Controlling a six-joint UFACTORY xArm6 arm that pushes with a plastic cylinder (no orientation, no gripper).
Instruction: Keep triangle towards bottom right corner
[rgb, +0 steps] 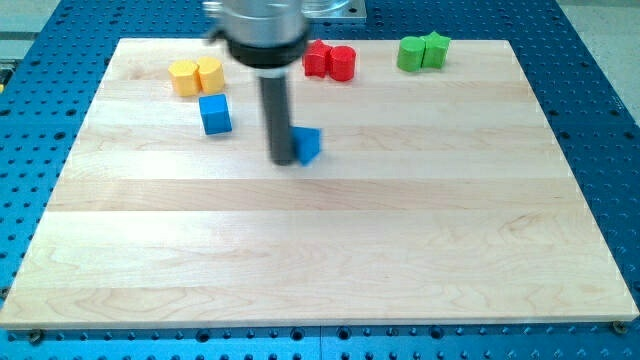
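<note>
A small blue triangle block (308, 144) lies on the wooden board (330, 260), left of centre in the upper half. My tip (281, 159) stands right against the triangle's left side, partly covering it. The dark rod rises from there to the arm's round head at the view's top. A blue cube (215, 114) sits to the upper left of the tip, apart from it.
Two yellow blocks (196, 76) sit together at the upper left. Two red blocks (331, 61) sit at the top centre. Two green blocks (423, 52) sit at the top right. A blue perforated table (600, 120) surrounds the board.
</note>
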